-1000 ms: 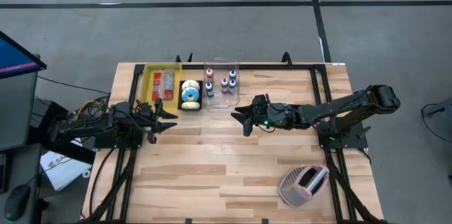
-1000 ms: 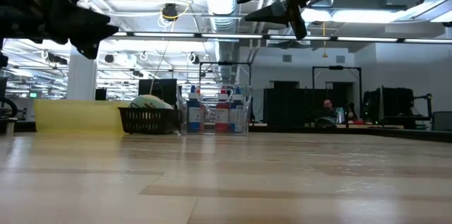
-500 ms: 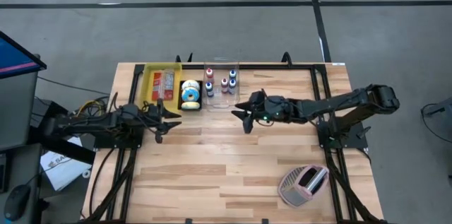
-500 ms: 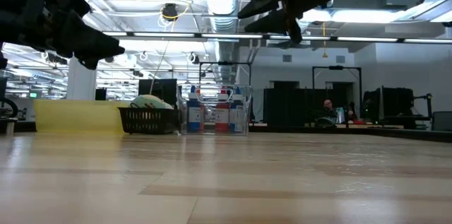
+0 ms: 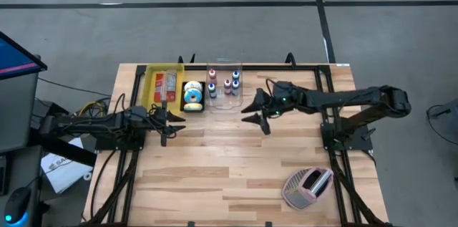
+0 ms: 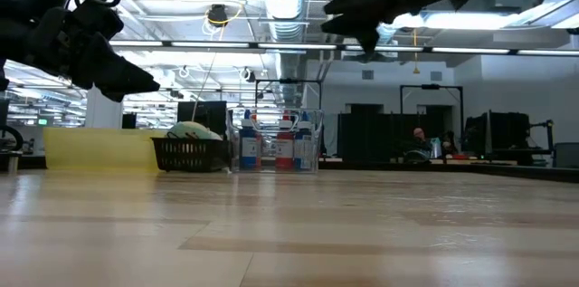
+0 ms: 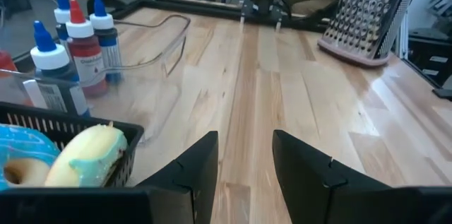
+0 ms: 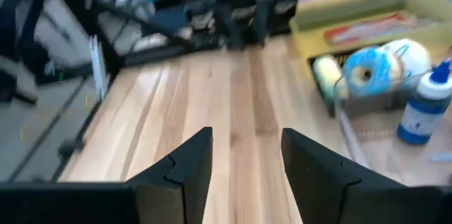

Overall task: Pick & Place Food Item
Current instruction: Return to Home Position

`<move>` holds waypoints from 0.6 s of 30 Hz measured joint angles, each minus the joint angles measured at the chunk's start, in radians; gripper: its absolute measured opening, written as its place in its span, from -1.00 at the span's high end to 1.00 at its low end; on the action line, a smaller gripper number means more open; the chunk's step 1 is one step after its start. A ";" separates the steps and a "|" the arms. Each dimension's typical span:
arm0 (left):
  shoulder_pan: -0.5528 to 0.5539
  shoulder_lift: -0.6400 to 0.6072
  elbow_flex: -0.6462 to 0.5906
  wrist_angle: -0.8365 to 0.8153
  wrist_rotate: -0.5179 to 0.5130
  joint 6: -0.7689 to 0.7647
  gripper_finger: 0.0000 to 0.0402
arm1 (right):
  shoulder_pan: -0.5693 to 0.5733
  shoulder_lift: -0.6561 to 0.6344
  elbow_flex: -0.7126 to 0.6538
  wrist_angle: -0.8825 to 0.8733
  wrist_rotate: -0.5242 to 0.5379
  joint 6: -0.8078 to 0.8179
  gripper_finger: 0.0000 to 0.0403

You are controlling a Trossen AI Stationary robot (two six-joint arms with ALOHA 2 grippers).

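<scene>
A black mesh basket (image 5: pixel 192 107) at the table's far side holds a blue-frosted doughnut (image 7: pixel 21 155) and a pale yellow one (image 7: pixel 88 152); both also show in the right wrist view, blue doughnut (image 8: pixel 369 67) and yellow doughnut (image 8: pixel 326 73). My left gripper (image 5: pixel 170 121) hovers open just left of and nearer than the basket, with nothing between its fingers (image 7: pixel 205 171). My right gripper (image 5: pixel 255 107) hangs open above the table, right of the basket, pointing toward it with nothing in it. Both grippers are well above the tabletop in the low view, left gripper (image 6: pixel 131 77) and right gripper (image 6: pixel 348 17).
A yellow tray (image 5: pixel 152 84) with a red packet stands left of the basket. A clear bin (image 5: pixel 224 66) of small bottles (image 7: pixel 85 47) stands right of it. A metal grater (image 5: pixel 308 186) lies near the front right corner. Bare wood (image 5: pixel 229 155) spans the middle.
My right gripper has rolled about its own line, staying open and high. My left gripper has tipped its fingers downward and sunk a little beside the basket. Nothing on the table has moved.
</scene>
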 joint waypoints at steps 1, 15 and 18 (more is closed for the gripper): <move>0.000 0.004 0.000 0.001 0.000 0.000 0.35 | 0.009 -0.014 0.000 -0.034 0.000 -0.020 0.20; 0.000 0.018 0.000 0.006 0.002 0.000 0.35 | 0.114 -0.488 -0.565 0.272 0.031 0.080 0.20; 0.000 0.018 0.000 0.009 0.004 0.000 0.35 | 0.130 -0.616 -0.650 0.261 0.103 0.079 0.20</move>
